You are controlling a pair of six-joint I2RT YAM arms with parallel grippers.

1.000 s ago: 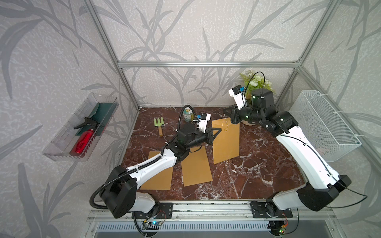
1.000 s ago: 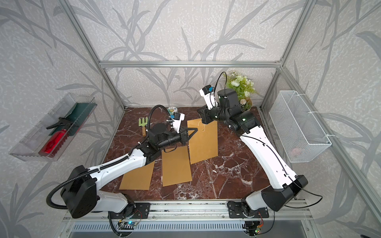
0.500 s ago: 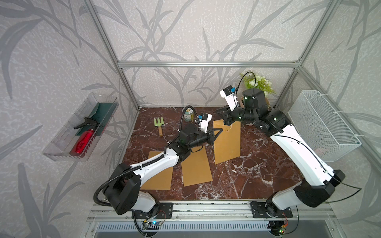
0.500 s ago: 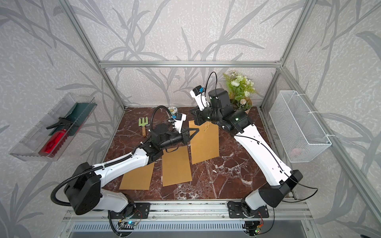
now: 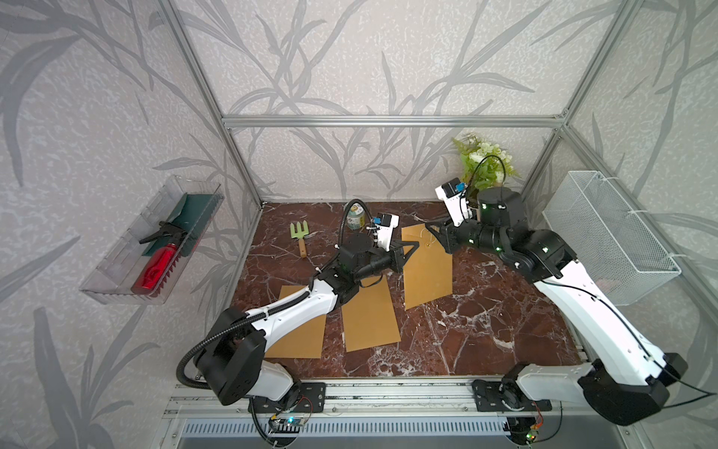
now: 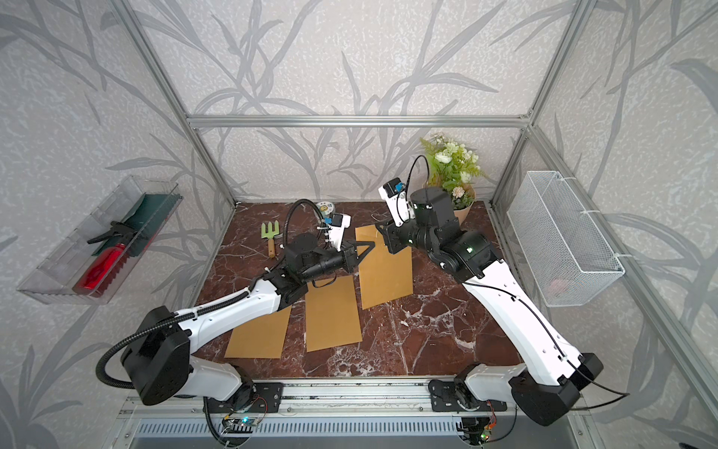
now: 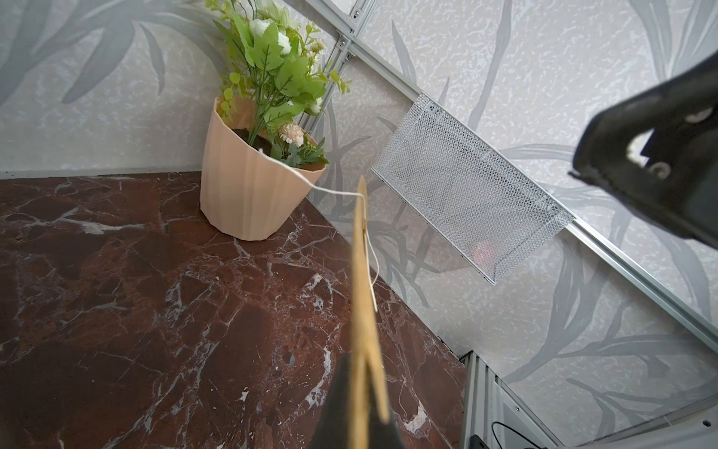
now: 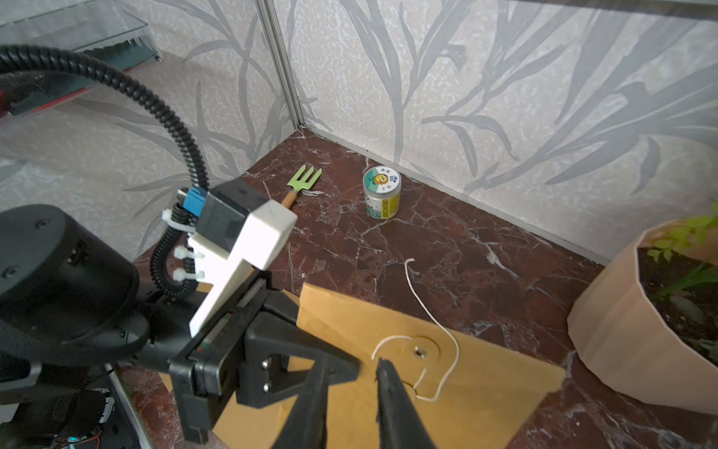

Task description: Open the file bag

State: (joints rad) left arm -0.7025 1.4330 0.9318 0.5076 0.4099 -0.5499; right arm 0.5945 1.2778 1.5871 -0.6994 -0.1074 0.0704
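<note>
**Bag pinched, string loose**

In both top views I see the brown kraft-paper file bag (image 5: pixel 427 268) just past the red-brown marble table's (image 5: pixel 485 330) centre, toward twelve o'clock. The left jaws clamp its ten-o'clock edge and the right jaws hover at one o'clock.

Left wrist: the bag is edge-on, pinched tight.

Right wrist: the right jaws are slightly apart, with the thin white string (image 8: pixel 431 318) looping beside one tip.

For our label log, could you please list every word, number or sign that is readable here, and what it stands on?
Jar lid: a few printed characters, too small to read.
Jar side label: yellow strip of print, too blurred to read.
Nothing else carries readable text.
</note>
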